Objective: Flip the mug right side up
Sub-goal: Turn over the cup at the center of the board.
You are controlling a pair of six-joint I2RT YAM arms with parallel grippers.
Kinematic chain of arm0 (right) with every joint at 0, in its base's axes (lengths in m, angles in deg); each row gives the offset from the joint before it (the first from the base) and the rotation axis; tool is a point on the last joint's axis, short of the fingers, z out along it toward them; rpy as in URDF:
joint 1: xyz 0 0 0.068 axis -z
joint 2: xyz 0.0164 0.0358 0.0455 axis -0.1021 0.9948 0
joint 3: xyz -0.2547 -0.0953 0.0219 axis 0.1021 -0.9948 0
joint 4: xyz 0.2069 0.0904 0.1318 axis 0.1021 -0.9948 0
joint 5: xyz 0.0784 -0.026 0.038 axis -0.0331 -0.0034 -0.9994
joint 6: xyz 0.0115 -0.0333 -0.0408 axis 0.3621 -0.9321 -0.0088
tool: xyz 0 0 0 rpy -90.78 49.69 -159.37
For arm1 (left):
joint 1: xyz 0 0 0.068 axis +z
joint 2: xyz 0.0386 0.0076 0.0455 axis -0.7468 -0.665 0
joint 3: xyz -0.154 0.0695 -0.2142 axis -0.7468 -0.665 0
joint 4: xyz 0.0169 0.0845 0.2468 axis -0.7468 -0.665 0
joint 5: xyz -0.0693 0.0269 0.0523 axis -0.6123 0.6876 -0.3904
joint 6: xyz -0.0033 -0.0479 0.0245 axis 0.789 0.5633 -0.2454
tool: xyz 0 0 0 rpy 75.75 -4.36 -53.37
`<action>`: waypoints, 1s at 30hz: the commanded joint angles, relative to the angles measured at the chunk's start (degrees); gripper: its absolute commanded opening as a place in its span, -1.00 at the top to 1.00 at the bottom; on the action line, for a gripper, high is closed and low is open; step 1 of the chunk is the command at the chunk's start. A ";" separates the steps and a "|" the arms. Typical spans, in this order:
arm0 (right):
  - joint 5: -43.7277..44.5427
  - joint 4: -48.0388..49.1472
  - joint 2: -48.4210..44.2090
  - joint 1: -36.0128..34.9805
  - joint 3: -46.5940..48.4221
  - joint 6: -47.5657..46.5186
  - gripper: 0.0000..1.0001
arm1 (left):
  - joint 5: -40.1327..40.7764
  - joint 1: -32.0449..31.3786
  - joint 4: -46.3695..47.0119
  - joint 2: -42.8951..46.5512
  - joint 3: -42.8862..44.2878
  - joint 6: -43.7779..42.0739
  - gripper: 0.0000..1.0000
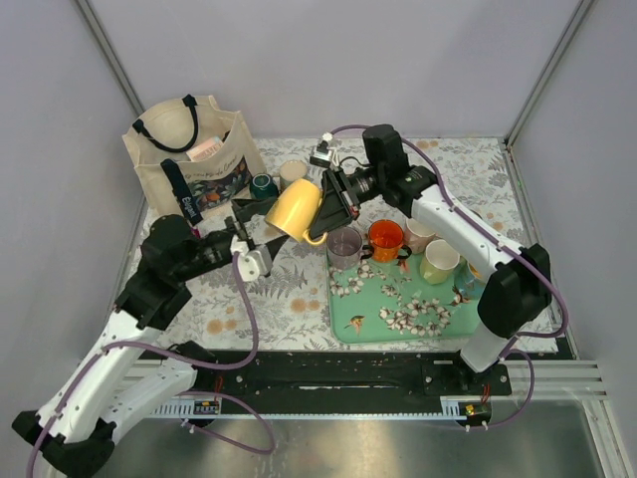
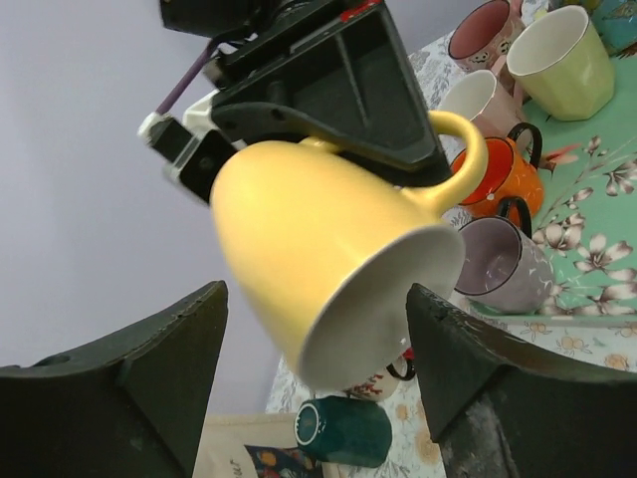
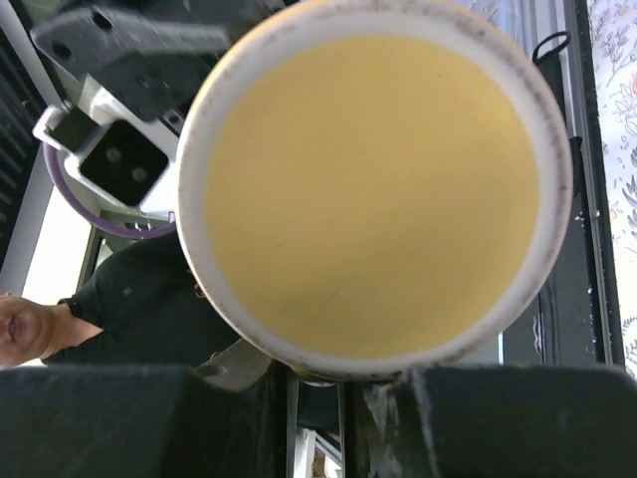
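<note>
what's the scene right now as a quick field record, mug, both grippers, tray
yellow mug: in the air, tilted, mouth facing down-left, not yet upright
right gripper: shut on yellow mug at its handle side
left gripper: open, fingers either side of the mug's mouth, not touching
tray: green, holds several other mugs

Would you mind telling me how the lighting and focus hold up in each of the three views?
Top external: soft, even light, sharp throughout, the yellow mug clear. Left wrist: the mug is soft, and the left claw's fingers are dark with little detail. Right wrist: the mug crowds the frame; the right claw's fingers along the bottom are blurred and black.
</note>
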 commanded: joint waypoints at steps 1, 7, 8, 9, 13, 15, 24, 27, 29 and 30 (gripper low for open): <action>-8.11 17.15 -0.49 0.60 0.20 11.85 1.00 | 9.18 -4.60 8.93 -4.26 0.39 -4.10 -0.47; -9.16 18.38 -1.72 0.78 -2.96 13.71 0.99 | 14.56 -5.57 14.65 -7.78 -0.50 -7.46 0.18; -9.16 18.30 -2.15 0.87 -3.23 13.36 0.90 | 14.12 -5.57 14.13 -8.05 -0.06 -7.11 0.37; -8.73 18.38 -2.33 1.21 -3.66 12.83 0.77 | 13.68 -5.57 13.43 -8.31 0.21 -6.76 0.60; -6.36 18.21 -3.56 2.97 -5.07 9.06 0.13 | 12.01 -5.57 8.78 -8.66 1.44 -2.20 1.00; -3.12 15.24 -4.53 4.72 -5.51 4.68 -0.25 | 13.05 -5.57 5.62 -8.67 3.10 3.15 1.00; 38.62 -24.97 -7.68 10.09 9.18 -47.96 -0.99 | 19.30 -5.57 -22.14 -10.59 12.68 20.74 1.00; 43.38 -11.28 -17.15 10.09 -2.22 -51.25 -0.99 | 18.86 -5.57 -32.08 -13.66 16.54 24.96 1.00; 42.17 -4.49 -21.04 10.09 -7.86 -50.02 -0.99 | 18.25 -5.48 -38.14 -17.44 19.27 27.68 1.00; 40.51 -3.95 -21.75 10.09 -8.84 -49.15 -0.99 | 17.46 -5.48 -41.04 -18.76 20.50 28.39 1.00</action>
